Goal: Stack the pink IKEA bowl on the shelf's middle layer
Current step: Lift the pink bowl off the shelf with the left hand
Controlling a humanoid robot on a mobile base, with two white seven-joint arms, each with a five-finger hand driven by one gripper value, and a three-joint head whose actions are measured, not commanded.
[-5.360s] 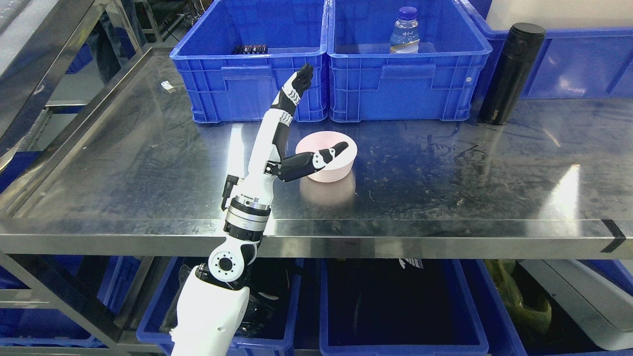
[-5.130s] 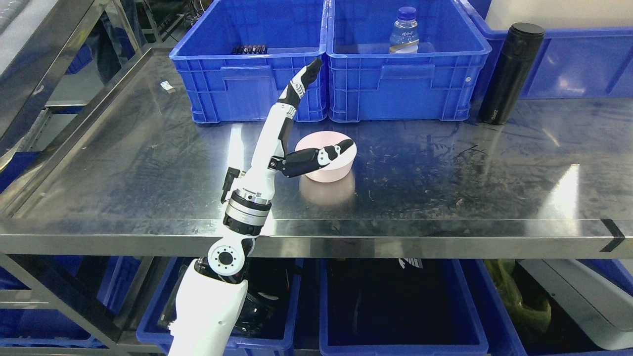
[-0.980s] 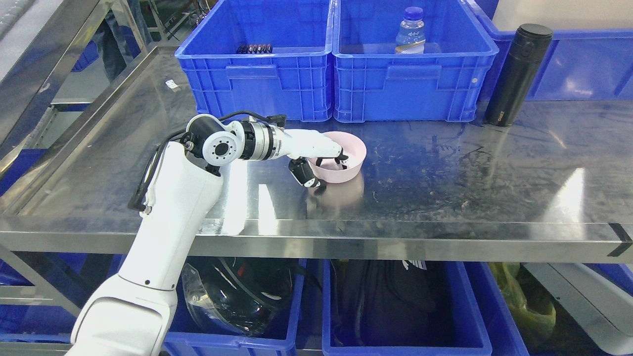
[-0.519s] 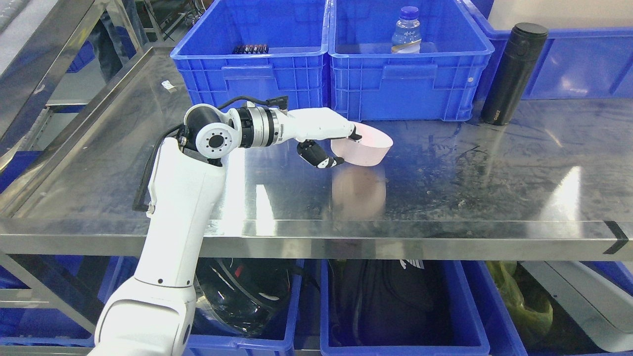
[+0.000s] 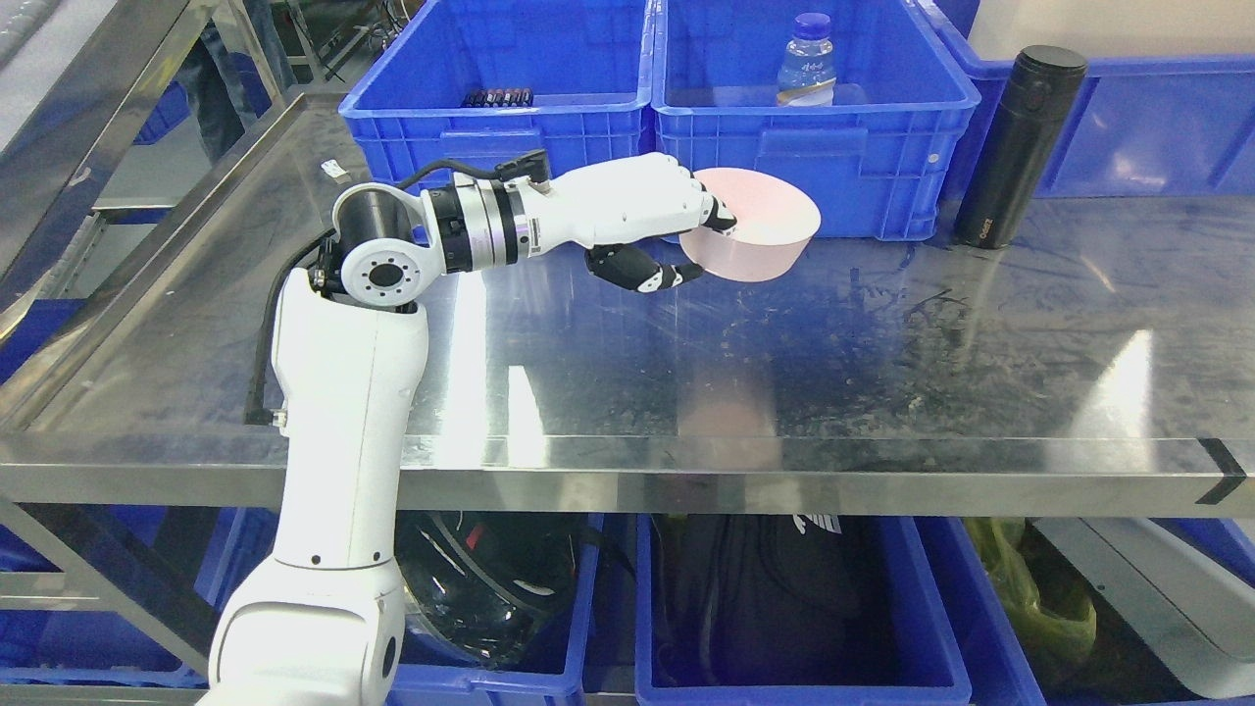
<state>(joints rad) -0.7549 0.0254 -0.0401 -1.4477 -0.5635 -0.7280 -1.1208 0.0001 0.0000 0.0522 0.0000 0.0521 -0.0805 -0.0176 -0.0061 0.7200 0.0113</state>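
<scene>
My left hand (image 5: 686,240) is shut on the near-left rim of the pink bowl (image 5: 760,235), fingers over the rim and thumb (image 5: 637,272) under it. It holds the bowl in the air above the steel shelf (image 5: 627,363), tilted a little toward me so its inside shows too. The bowl hangs in front of the right blue crate (image 5: 814,118). Its faint pink reflection lies on the steel below. The right arm is out of view.
Two blue crates stand at the back; the left crate (image 5: 490,108) holds small dark items, the right one a water bottle (image 5: 804,71). A black flask (image 5: 1015,147) stands at the back right. More blue bins (image 5: 794,628) sit below the shelf's front edge.
Over five seconds the hand went from open beside the bowl to gripping its rim. In the last second it lifted the bowl off the steel and carried it up and to the right.
</scene>
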